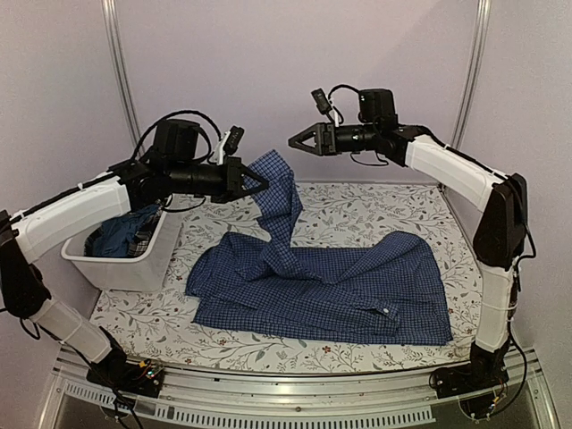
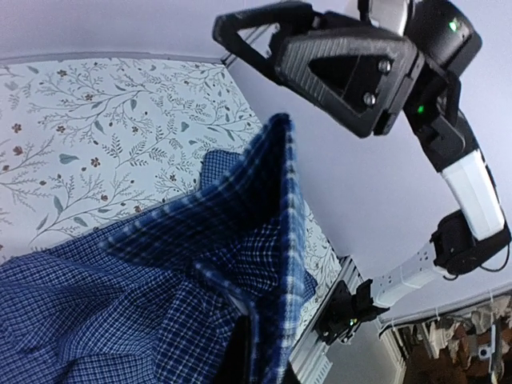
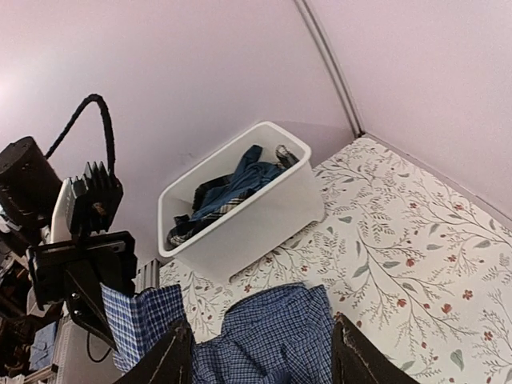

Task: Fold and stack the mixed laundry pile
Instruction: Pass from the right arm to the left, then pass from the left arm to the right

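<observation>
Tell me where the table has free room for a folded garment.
Bare tablecloth lies at the back right, between the checked shirt and the wall. A smaller patch lies at the front left, before the white tub. The shirt crowds the centre, one part lifted by the left hand.

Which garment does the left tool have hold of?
The blue-and-white checked shirt, spread on the tablecloth with one part pinched up by the left tool; the other garments lie heaped in the white tub.
</observation>
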Controlling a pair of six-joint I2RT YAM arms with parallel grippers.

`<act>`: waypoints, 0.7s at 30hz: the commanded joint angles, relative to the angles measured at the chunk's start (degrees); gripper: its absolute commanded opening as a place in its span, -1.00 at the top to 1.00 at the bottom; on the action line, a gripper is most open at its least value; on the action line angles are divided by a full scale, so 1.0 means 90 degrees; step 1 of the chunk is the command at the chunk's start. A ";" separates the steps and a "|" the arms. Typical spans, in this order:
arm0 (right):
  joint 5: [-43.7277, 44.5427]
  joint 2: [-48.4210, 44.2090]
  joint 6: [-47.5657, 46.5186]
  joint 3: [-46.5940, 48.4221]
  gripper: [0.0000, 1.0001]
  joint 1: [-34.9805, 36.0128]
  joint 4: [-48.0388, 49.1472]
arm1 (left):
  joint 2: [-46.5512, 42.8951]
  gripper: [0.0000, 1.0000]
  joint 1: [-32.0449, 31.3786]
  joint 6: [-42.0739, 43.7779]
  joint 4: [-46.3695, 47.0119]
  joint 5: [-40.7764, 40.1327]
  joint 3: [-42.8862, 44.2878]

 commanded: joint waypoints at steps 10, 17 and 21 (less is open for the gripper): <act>0.2192 -0.1570 -0.1717 -0.1831 -0.21 0.0877 -0.0743 | 0.0789 1.00 -0.0071 -0.5844 0.0137 -0.1875 0.0727; 0.3095 -0.1322 -0.2173 -0.1592 -0.44 0.1618 -0.0814 | 0.0731 1.00 -0.0202 -0.6558 -0.0148 -0.2366 0.0790; 0.3997 -0.1196 -0.2368 -0.1336 -0.53 0.1902 -0.0872 | 0.0851 1.00 -0.0232 -0.6593 -0.0113 -0.2273 0.0899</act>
